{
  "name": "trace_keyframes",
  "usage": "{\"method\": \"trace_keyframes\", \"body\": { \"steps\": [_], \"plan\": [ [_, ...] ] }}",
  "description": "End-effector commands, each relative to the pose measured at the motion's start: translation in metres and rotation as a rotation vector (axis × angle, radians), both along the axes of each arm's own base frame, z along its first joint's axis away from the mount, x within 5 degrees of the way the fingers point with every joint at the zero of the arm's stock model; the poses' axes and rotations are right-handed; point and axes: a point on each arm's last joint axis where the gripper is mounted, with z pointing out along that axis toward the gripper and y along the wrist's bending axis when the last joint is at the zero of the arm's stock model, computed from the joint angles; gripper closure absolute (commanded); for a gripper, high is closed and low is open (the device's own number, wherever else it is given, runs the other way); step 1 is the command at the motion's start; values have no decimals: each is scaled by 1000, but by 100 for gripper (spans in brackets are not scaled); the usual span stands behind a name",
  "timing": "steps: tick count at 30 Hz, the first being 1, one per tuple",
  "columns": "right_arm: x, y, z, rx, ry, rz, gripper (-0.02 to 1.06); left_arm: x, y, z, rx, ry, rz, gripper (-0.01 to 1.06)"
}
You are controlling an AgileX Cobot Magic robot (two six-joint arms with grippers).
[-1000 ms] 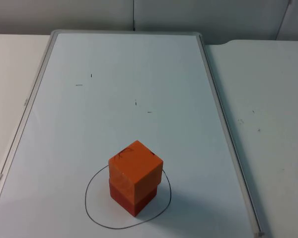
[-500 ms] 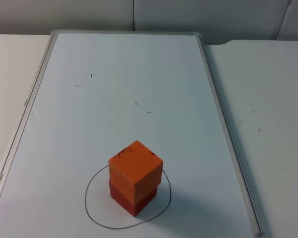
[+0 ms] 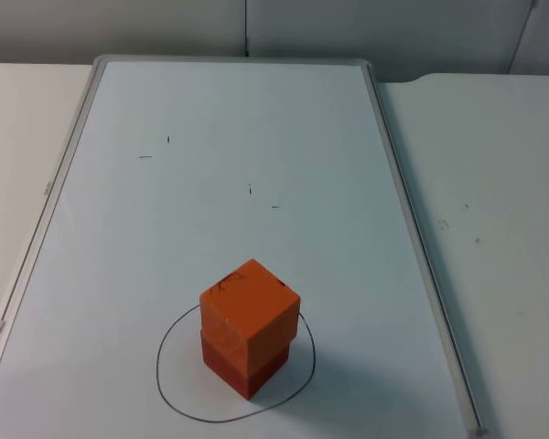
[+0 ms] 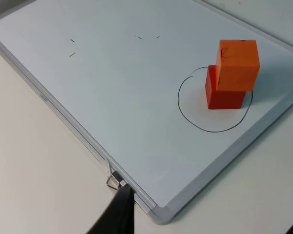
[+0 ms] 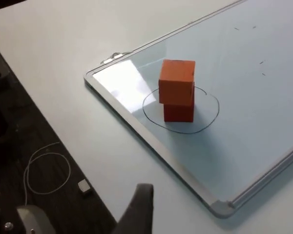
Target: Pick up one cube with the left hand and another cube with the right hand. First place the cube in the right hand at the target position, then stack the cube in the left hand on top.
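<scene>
Left gripper open, right gripper open to some degree, how far cannot be told. Orange cube sits stacked, slightly twisted, on red cube inside black drawn circle on white whiteboard.

whiteboard: glossy, smooth, pale metal-look frame. cubes: upper cube, lower cube matt (plastic or foam, can't tell).

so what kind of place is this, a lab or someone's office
Most likely a robot test bench in a lab: a whiteboard lies flat on the white table, with a hand-drawn circle as target and an orange cube stacked on a red cube inside it.
</scene>
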Motion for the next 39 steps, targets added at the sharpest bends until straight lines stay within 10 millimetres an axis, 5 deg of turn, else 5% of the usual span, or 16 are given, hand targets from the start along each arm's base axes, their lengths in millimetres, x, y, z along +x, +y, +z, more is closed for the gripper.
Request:
{"method": "trace_keyframes", "body": {
  "steps": [1, 5, 10, 33, 39],
  "plan": [
    [1, 0, -2, 2, 2, -16, 20, 0, 0, -1, -7, -1, 3, 0],
    [1, 0, -2, 1, 2, -14, 18, 0, 0, -1, -7, -1, 3, 0],
    [1, 0, -2, 0, 1, -9, 0, 0, 0, -1, -7, -1, 3, 0],
    [0, 1, -2, -1, -3, 9, 0, 0, 0, -1, -7, -1, 3, 0],
    [-2, 1, -2, -2, -3, -166, 0, 0, 0, -1, -7, -1, 3, 0]
  ]
}}
